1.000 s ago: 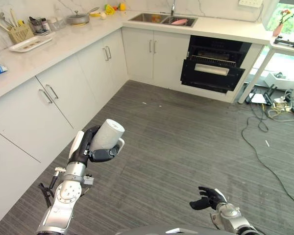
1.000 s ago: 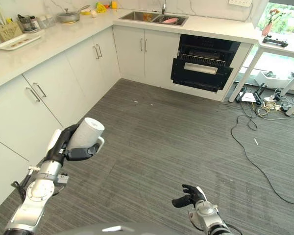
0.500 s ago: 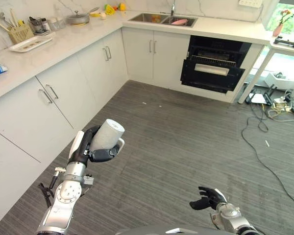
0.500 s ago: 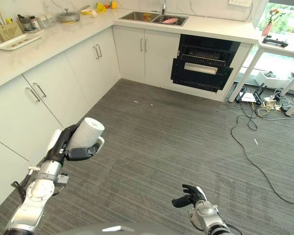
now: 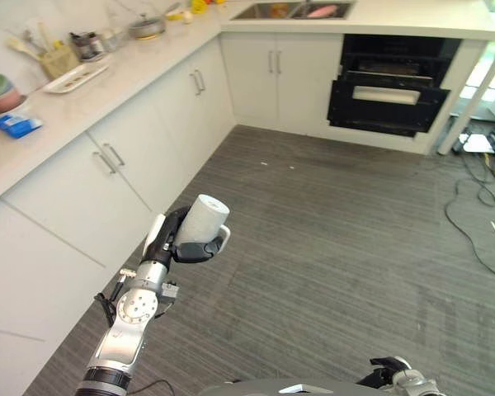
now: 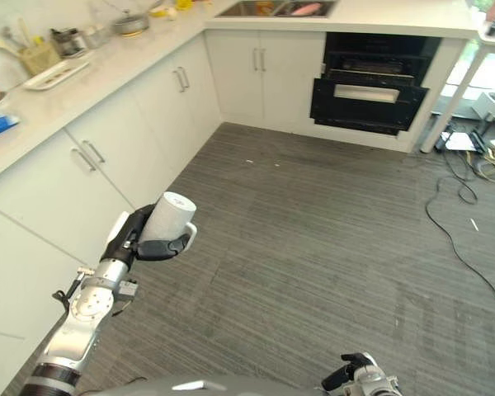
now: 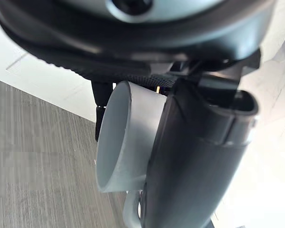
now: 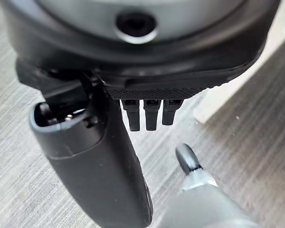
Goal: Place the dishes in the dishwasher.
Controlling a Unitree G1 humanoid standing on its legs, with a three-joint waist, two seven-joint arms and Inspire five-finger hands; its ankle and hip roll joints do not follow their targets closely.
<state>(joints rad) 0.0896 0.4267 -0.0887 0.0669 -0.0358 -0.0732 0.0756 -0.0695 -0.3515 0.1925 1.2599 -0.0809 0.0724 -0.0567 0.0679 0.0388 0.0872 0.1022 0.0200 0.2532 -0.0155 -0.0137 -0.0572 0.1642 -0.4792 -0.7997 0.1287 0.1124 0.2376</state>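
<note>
Above the grey floor (image 5: 330, 247) on the left, the left hand (image 5: 180, 242) grips a white mug (image 5: 202, 219), whose handle appears in its wrist view, while the right hand (image 8: 147, 111), low at the near right, hangs relaxed and empty.

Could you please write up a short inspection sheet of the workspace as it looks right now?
Surface: white counter along the wall; grey plank floor.
Job's things: white cup carried above the floor; dishwasher open beside the sink.
Clutter: tray, utensil holder, pot, bowls.
Hands: left hand curled round the cup; right hand low, fingers unclear.
Cables: loose on the floor.
Surroundings: white cabinets.
</note>
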